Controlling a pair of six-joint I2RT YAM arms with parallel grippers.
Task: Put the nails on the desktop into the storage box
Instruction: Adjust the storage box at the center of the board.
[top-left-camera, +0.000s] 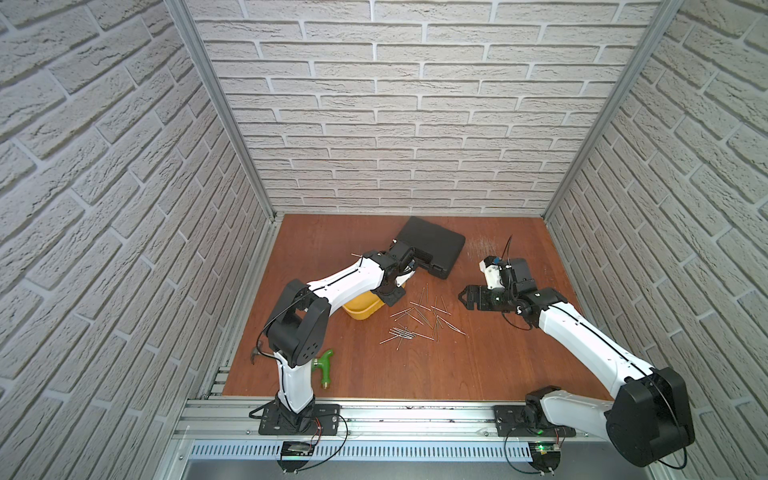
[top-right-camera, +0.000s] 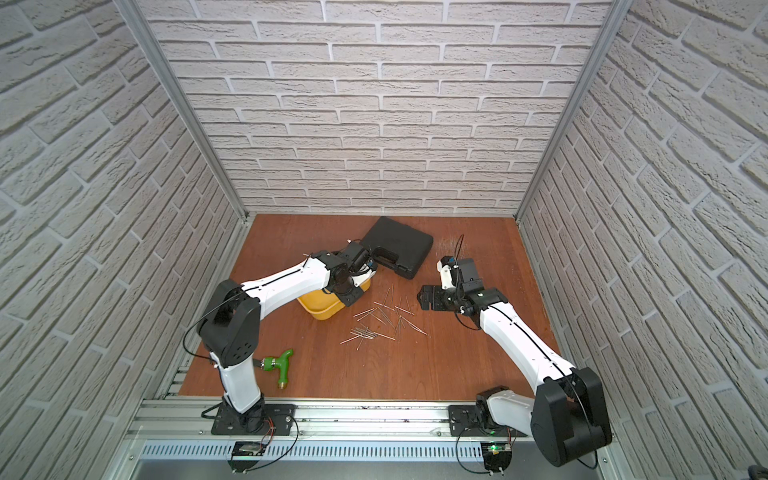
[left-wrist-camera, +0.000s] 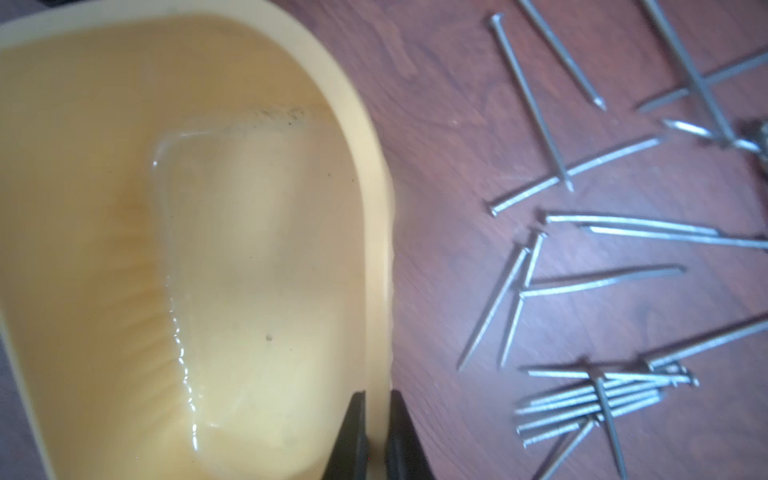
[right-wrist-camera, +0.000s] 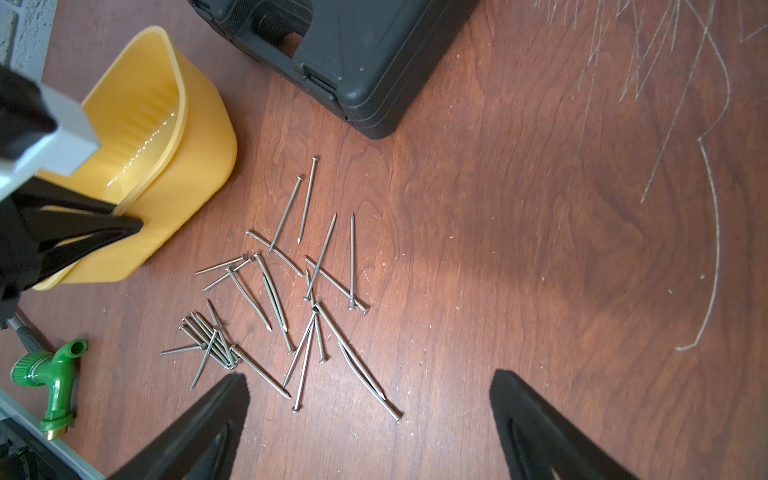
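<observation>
Nothing boxed yet — nails (right-wrist-camera: 352, 262) lie loose on desktop (right-wrist-camera: 498, 249) just beside storage box (left-wrist-camera: 365, 166), which looks empty where visible. Left gripper (left-wrist-camera: 377, 399) pinches its rim; right gripper (right-wrist-camera: 369, 376) spread wide, holding nothing.

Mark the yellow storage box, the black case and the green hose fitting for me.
yellow storage box (right-wrist-camera: 199, 166): right wrist view, on its outer side wall.
black case (top-left-camera: 432, 241): in a top view, on its flat lid.
green hose fitting (right-wrist-camera: 58, 386): right wrist view, on its spout.
</observation>
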